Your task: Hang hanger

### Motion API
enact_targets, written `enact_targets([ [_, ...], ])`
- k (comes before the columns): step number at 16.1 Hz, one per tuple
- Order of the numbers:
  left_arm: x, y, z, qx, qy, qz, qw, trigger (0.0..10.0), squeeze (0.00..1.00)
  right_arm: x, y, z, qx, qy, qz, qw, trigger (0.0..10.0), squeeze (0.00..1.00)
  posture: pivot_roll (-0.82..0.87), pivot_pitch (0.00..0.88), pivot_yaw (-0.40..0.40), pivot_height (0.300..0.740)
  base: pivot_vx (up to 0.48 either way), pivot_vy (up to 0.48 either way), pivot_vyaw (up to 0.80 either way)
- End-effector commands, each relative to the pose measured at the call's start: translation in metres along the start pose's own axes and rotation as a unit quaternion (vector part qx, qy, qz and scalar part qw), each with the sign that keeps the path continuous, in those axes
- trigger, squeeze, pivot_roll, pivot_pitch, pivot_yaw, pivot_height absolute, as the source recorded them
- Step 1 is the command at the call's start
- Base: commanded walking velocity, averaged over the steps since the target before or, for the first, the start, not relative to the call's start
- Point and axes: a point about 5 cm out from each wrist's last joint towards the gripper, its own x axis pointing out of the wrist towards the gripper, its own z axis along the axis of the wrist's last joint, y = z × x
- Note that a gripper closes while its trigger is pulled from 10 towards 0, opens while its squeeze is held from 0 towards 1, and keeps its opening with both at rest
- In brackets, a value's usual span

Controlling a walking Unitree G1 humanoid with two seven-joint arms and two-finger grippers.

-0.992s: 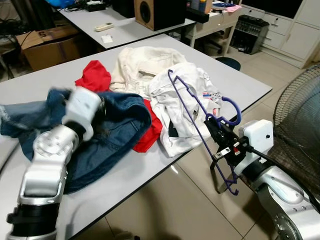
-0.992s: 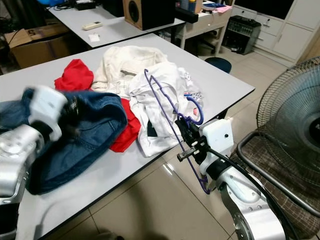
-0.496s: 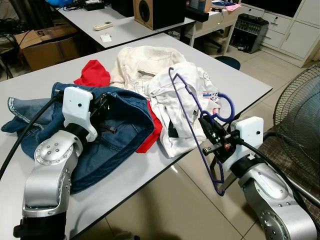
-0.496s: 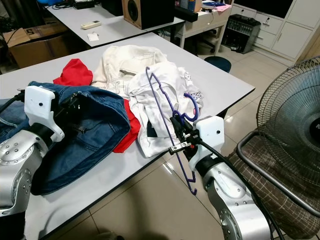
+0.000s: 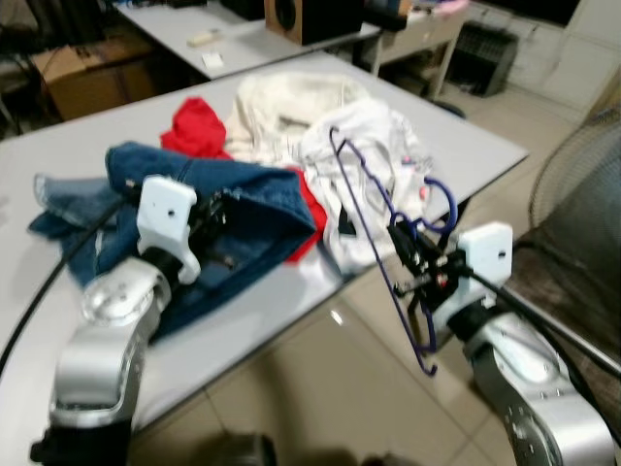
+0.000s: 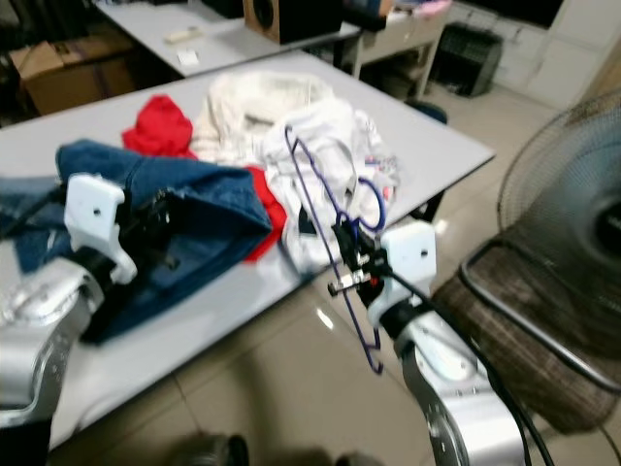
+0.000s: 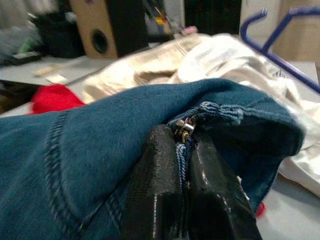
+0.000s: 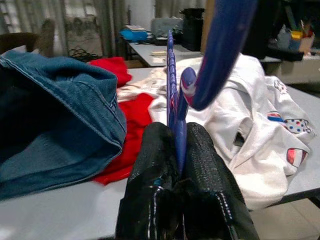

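Already my right claw [image 5: 406, 254] is pinched on the purple hanger [image 5: 374, 199], fingers pressed tight around the thin bar just under its hook, off the near edge of the worktop [image 5: 243, 316]. From that pinch the frame rises toward the white garment [image 5: 374, 155] and drops below my fingers over the tiled floor. I judge it light and stiff, a slim plastic or coated-wire thing that will swing and twist easily if gripped loosely; holding near the hook's neck, as I am, seems best, since it leaves the hook free for a rail.

My left claw [image 7: 182, 165] is clamped on a fold of the blue jeans [image 5: 243, 209], at the seam by the zip, with a red garment [image 5: 199, 126] beyond it.

Compared with half a second ago, the hanger sits much the same in my right claw, and my left claw has shifted the denim a little. My head has shifted, and the picture has blurred.
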Motion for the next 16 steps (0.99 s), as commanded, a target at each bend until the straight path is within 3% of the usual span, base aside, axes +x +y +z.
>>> enact_targets([
  [1, -0.001, -0.002, 0.002, 0.004, -0.003, -0.005, 1.0, 10.0, 0.0, 0.002, 0.0, 0.003, -0.009, -0.006, 0.003, 1.0, 10.0, 0.0, -0.01, 0.0, 0.032, 0.74, -0.24, 0.0, 0.0],
  [5, -0.002, -0.005, 0.0, 0.007, 0.001, -0.014, 1.0, 10.0, 0.0, 0.001, -0.001, 0.002, -0.013, -0.005, 0.005, 1.0, 10.0, 0.0, -0.01, 0.0, 0.033, 0.74, -0.06, 0.0, 0.0],
  [9, -0.011, -0.012, -0.02, 0.004, 0.028, -0.023, 0.999, 10.0, 0.0, -0.003, -0.001, -0.002, -0.02, 0.003, 0.005, 1.0, 10.0, 0.0, 0.0, 0.0, 0.029, 0.74, 0.0, 0.0, 0.0],
  [10, -0.016, -0.018, -0.03, 0.003, 0.04, -0.026, 0.999, 10.0, 0.0, -0.005, -0.001, -0.002, -0.044, 0.007, 0.012, 0.999, 10.0, 0.0, 0.0, 0.0, 0.027, 0.74, 0.0, 0.0, 0.0],
  [16, -0.025, -0.028, -0.033, -0.005, 0.044, -0.027, 0.999, 10.0, 0.0, -0.014, 0.004, -0.014, -0.044, 0.034, 0.056, 0.997, 10.0, 0.0, 0.01, 0.0, 0.012, 0.74, 0.0, -0.471, 0.49],
])
